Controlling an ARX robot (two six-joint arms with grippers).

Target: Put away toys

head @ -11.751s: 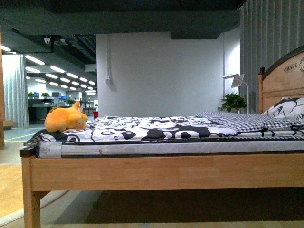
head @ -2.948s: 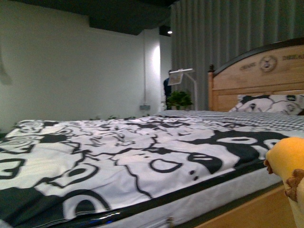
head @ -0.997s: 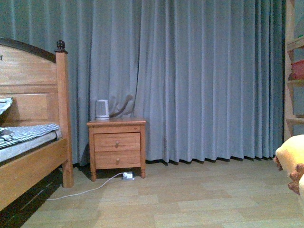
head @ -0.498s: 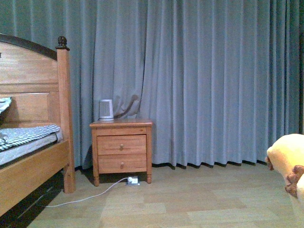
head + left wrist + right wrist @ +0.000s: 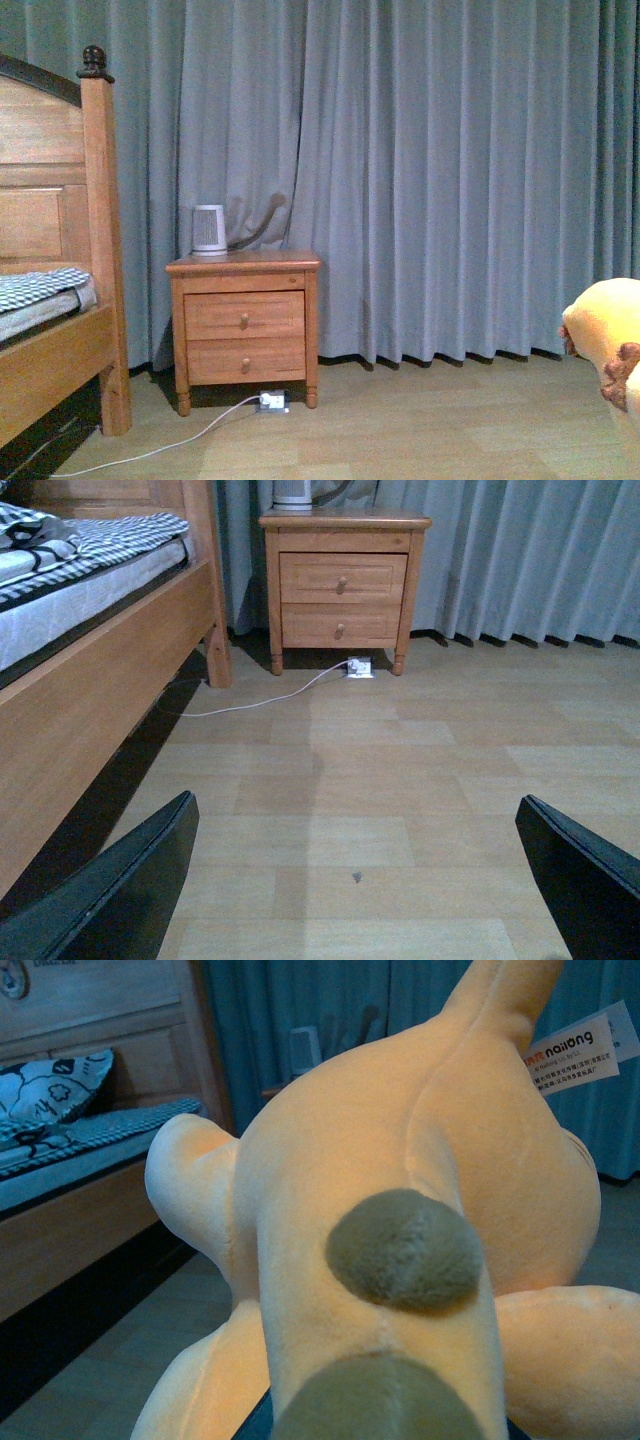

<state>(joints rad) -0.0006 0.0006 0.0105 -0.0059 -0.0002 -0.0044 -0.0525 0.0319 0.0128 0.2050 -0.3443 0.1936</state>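
Left arm is low over the wooden floor [image 5: 400,780], its left gripper [image 5: 355,805] aimed at the nightstand [image 5: 243,320]. The two dark fingers [image 5: 130,880] are spread wide with nothing between them, only bare boards.

Over on the right arm the plush toy [image 5: 400,1220] fills most of the wrist camera: orange-yellow body, brown patches, a paper tag [image 5: 580,1055] sticking out. The right gripper is buried under it, so the jaws can't be seen directly, but the toy hangs clear of the floor and looks clamped there. From the front it sits well to the right of the nightstand, up in the air, partly cut off at the edge of view.

Half a second ago the nightstand stood further right in the front view; now it has slid left and looks a touch bigger. The bed [image 5: 50,330] beside the nightstand has slipped left too, with less of its headboard showing. The plush keeps its spot at the right edge.

The white device [image 5: 209,230] is on top of the nightstand, a white cable [image 5: 160,445] trails from its foot, and the grey curtain [image 5: 450,170] hangs behind.
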